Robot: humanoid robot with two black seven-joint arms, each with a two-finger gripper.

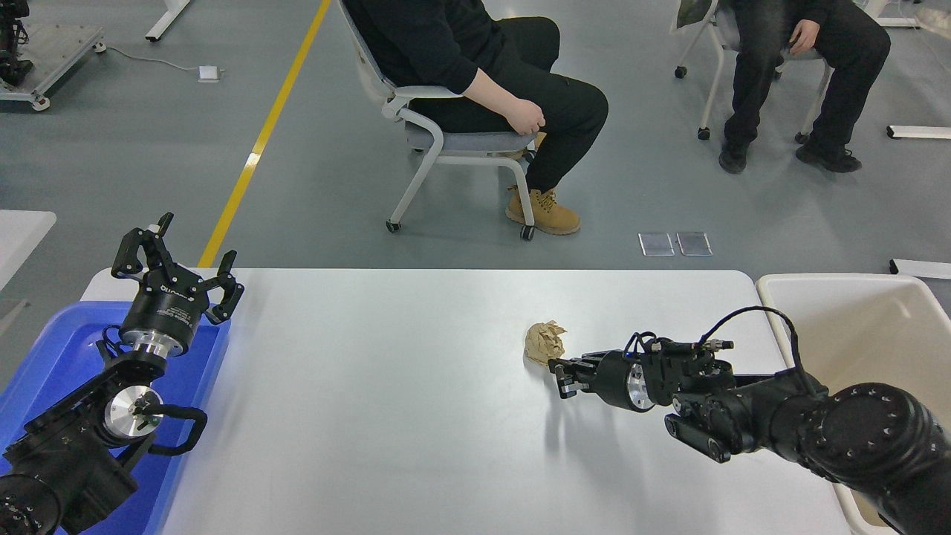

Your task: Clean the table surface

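White and glossy, the table surface point(386, 416) fills the lower part of the head view. Off its right end sits a beige bin point(869, 312); over its left end lies a blue tray point(44, 357). Above that tray the left gripper point(178, 260) hangs with fingers spread wide. Right of the table's middle lies a crumpled brown paper ball point(543, 342). Just beside the ball is the right gripper point(559, 371), its fingers narrowly apart, holding nothing.
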